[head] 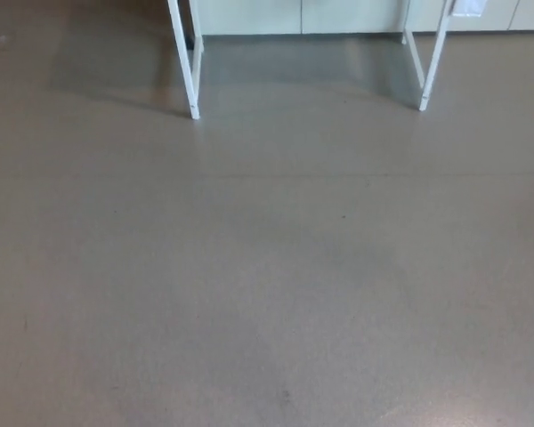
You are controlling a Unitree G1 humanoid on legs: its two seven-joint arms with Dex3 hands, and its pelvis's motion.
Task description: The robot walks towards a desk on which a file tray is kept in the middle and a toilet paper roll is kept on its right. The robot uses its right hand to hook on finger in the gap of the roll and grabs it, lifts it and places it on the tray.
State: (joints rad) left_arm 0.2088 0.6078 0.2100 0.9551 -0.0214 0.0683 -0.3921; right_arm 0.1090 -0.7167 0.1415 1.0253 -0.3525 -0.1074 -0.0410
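floor [267,267]: smooth grey-beige, matte, fills nearly the whole view. a few small dark specks [285,393] on it, low and mid view. top of view: thin white desk legs in two pairs, left pair [184,67] and right pair [433,62], well apart, each slanted, feet on the floor. behind them: pale cabinet fronts [338,13] with vertical joints, dark line along the base. soft shadow [294,67] darkens the floor between the leg pairs and spreads past the left pair. light even, diffuse, no hard glare.
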